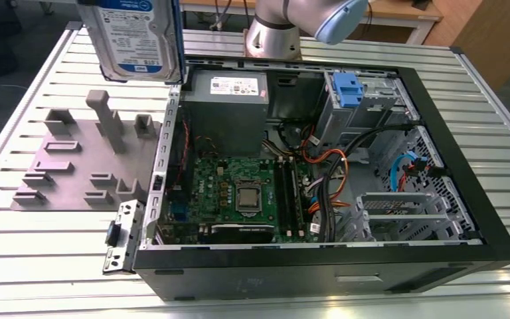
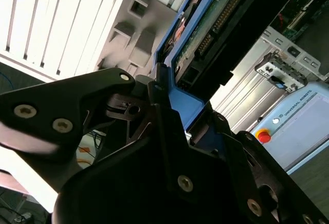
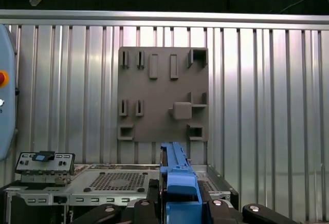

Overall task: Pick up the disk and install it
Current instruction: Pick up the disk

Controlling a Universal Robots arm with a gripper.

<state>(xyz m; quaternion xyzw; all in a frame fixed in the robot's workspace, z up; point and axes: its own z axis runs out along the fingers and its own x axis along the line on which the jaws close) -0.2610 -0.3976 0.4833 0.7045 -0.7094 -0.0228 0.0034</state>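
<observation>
The disk [image 1: 135,36] hangs upright in the air at the exterior view's top left, above the grey fixture plate [image 1: 87,159]. Its white-and-blue label faces the camera and its blue bracket runs down one edge. In the second wrist view my gripper [image 2: 185,111] is shut on the disk [image 2: 216,18], with the black fingers [image 2: 154,88] clamped on the blue bracket and the drive's green circuit board showing. In the first wrist view the bracket edge of the disk [image 3: 177,175] stands up between the fingers of my gripper [image 3: 180,203].
An open computer case [image 1: 467,219] lies on the slatted metal table [image 1: 24,86], with a motherboard, cables and a drive cage holding a small blue clip [image 1: 348,90]. The arm's base [image 1: 277,33] stands behind the case. A control pendant with a red button [image 2: 303,116] sits off the table.
</observation>
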